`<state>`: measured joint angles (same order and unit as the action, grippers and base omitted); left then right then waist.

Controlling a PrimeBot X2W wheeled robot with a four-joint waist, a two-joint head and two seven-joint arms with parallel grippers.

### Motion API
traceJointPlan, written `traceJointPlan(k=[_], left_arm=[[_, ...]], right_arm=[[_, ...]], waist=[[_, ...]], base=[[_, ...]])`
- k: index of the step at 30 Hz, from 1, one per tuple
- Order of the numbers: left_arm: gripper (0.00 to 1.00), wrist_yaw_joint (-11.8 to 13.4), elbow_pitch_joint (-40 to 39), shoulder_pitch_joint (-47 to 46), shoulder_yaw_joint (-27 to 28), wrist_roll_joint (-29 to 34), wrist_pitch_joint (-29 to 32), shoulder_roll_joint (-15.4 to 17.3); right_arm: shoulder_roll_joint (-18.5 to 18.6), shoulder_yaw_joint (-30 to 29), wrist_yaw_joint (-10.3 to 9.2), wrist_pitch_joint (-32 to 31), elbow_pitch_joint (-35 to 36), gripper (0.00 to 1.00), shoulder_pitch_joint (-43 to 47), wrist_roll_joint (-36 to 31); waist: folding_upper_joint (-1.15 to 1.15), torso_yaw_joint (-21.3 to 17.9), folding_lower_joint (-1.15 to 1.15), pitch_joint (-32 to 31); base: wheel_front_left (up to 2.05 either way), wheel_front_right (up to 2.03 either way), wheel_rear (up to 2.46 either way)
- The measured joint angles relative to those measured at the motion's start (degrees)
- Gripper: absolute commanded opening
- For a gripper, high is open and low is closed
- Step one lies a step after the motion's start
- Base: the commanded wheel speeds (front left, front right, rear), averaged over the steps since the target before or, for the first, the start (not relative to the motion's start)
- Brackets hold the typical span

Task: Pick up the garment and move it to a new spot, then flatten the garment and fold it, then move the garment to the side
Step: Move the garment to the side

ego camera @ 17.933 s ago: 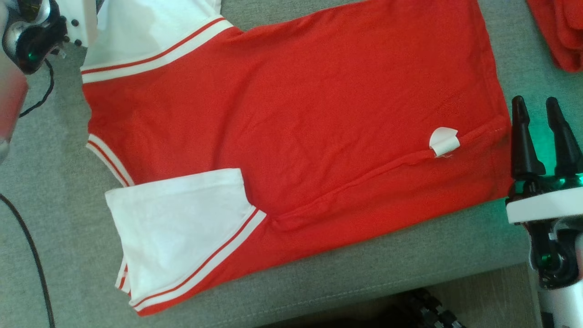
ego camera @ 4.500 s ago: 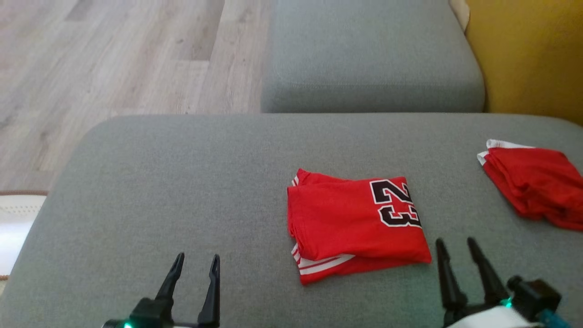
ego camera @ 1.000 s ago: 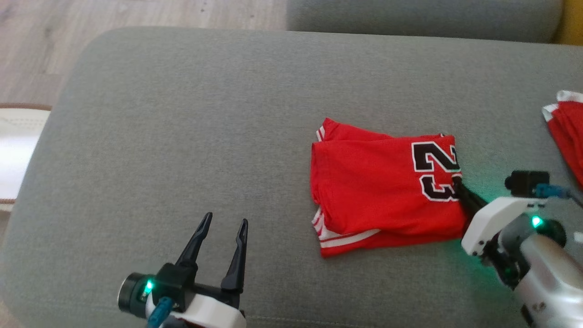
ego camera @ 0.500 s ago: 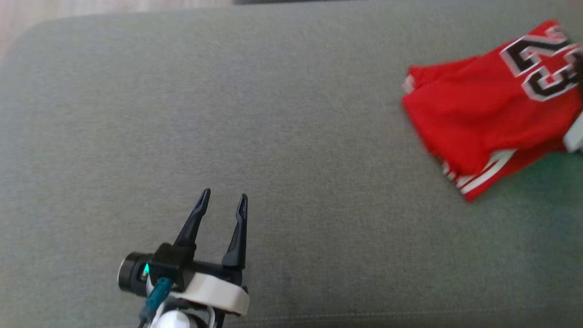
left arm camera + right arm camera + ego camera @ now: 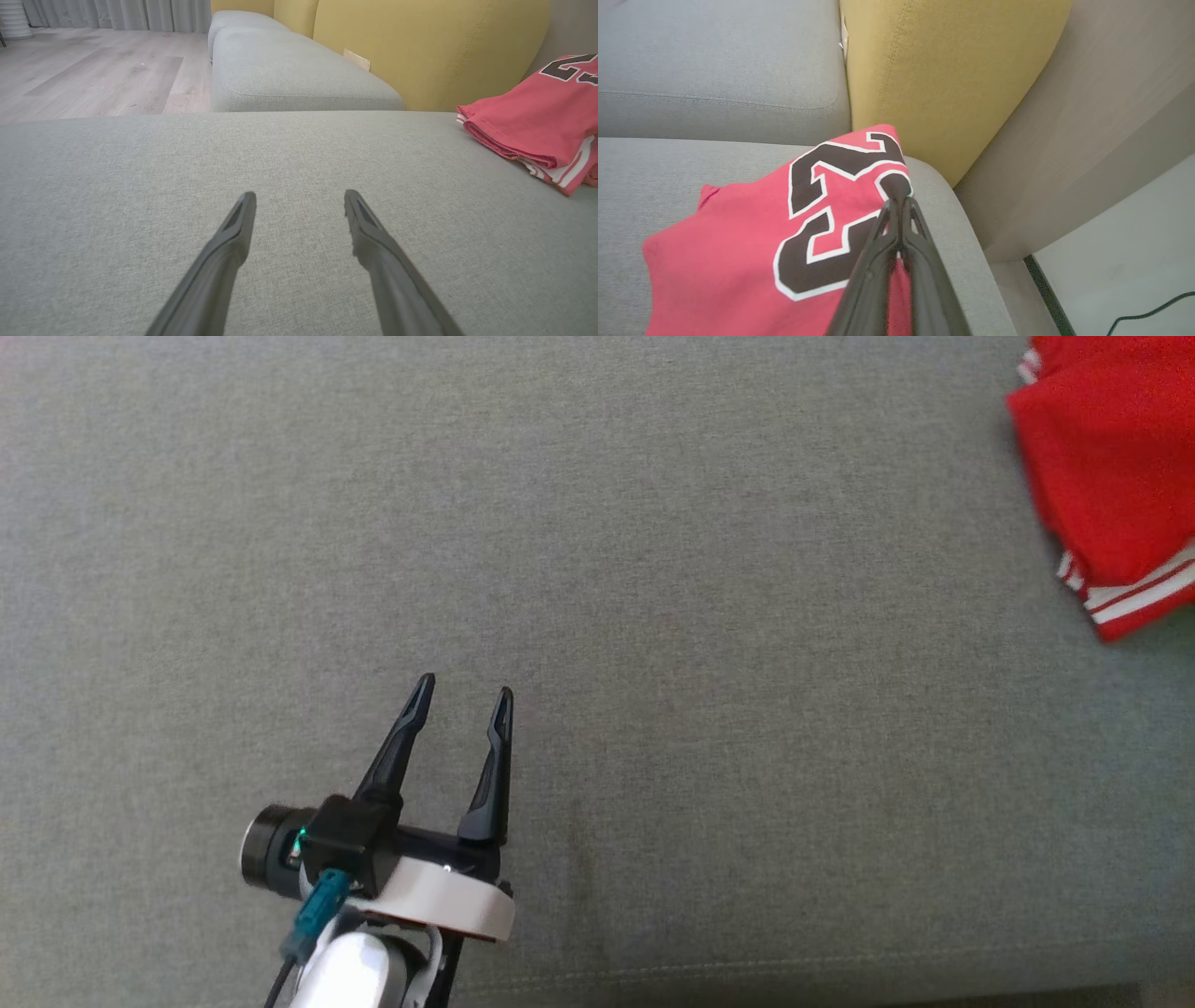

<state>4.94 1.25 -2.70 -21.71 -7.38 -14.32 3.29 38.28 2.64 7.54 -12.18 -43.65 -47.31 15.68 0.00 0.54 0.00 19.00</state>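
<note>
one folded garment (image 5: pixel 738 242), judged soft, light and apt to unfold, rests at the right end of the sofa seat (image 5: pixel 653 569), its numbered edge clenched in the right claw (image 5: pixel 897 196), best through all layers; the left claw (image 5: pixel 464 695) hangs released.

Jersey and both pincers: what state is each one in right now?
Jersey: folded, on the cushion near its right end, pinched at its numbered edge.
Left pincer: open, empty, over bare cushion.
Right pincer: shut on the jersey.
</note>
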Motion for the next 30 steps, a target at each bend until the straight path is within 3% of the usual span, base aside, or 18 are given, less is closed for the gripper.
traceJointPlan(k=[1,5,10,14,19,22,26,30], left_arm=[[1.00,-0.04,0.02,-0.05,0.01,0.00,0.00,0.00],[1.00,-0.40,-0.11,-0.09,0.07,0.42,0.00,0.00],[1.00,0.12,-0.33,0.35,0.89,0.86,-0.15,-0.05],[1.00,1.18,-0.75,2.65,3.15,0.52,-0.16,-0.10],[1.00,1.40,-0.38,6.92,4.44,-1.94,-0.16,-0.10],[1.00,-0.51,-0.27,8.47,4.74,-3.34,-0.16,-0.09],[1.00,-0.94,-0.54,9.31,6.00,-3.39,-0.15,-0.09],[1.00,-0.97,-0.60,10.89,6.75,-3.35,-0.16,-0.08]], right_arm=[[-0.36,-2.03,0.00,-0.21,0.04,1.00,0.18,-2.32],[-4.14,-9.99,0.00,0.41,2.99,1.00,3.54,-13.62],[-14.96,-15.05,0.00,3.36,8.87,1.00,12.87,-20.68],[-23.27,-14.85,0.00,6.76,12.29,1.00,21.51,-19.89],[-29.42,-12.60,0.00,13.44,14.89,1.00,31.11,-13.90],[-32.41,-13.18,0.00,17.94,15.94,1.00,36.05,-11.59],[-34.48,-11.95,0.00,22.93,16.42,1.00,40.30,-9.16],[-35.66,-5.22,-0.01,26.16,18.50,1.00,44.65,-3.63]], waist=[[0.00,0.13,0.00,0.05],[0.00,0.71,0.00,-1.18],[0.00,1.42,0.00,-5.08],[0.00,1.89,0.00,-9.36],[0.00,2.52,0.00,-14.91],[0.00,3.08,0.00,-17.87],[0.00,3.69,0.00,-20.17],[0.00,4.17,0.00,-22.47]], base=[[0.00,0.00,0.00],[0.00,0.00,0.00],[0.00,0.00,0.00],[0.00,0.00,0.00],[0.00,0.00,0.00],[0.00,0.00,0.00],[0.00,0.00,0.00],[0.00,0.00,0.00]])
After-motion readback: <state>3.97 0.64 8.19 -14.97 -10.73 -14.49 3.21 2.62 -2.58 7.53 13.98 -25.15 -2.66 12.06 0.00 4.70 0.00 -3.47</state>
